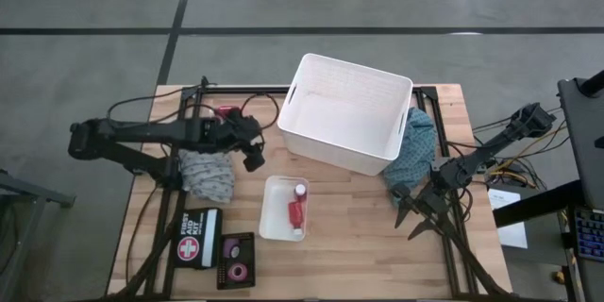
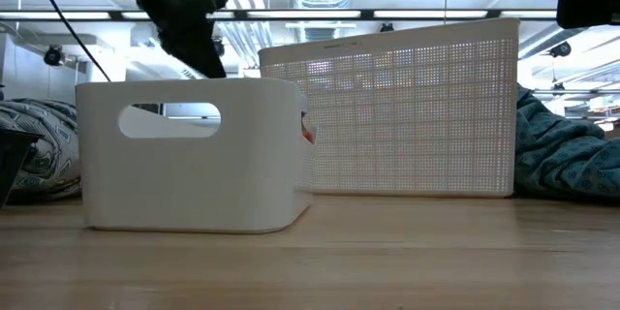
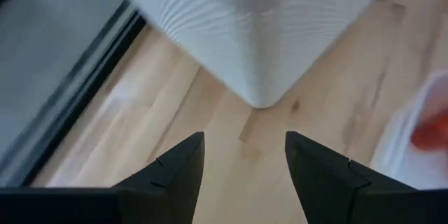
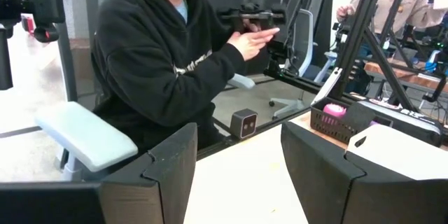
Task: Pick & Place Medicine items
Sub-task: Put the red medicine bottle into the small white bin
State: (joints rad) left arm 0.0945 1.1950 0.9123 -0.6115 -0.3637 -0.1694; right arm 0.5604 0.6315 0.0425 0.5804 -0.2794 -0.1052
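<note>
With my left claw (image 1: 253,158) open and empty beside the big white plastic basket (image 1: 311,135), I should descend squarely over the red white-capped bottle (image 1: 297,206).

Robotics lab: framed wooden table (image 1: 359,236) on grey concrete; ceiling strip lights; seated person (image 4: 161,56) among rigs

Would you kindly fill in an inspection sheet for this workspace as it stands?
Surface: wooden table.
Job's things: red bottle in small white bin; pink roll in dark tray.
Clutter: big white basket, first aid kit, grey cloth, teal cloth.
Grippers: left gripper open beside the basket; right gripper open at the table's right edge.
Cables: bundle beyond the right edge.
Surroundings: seated person.
</note>
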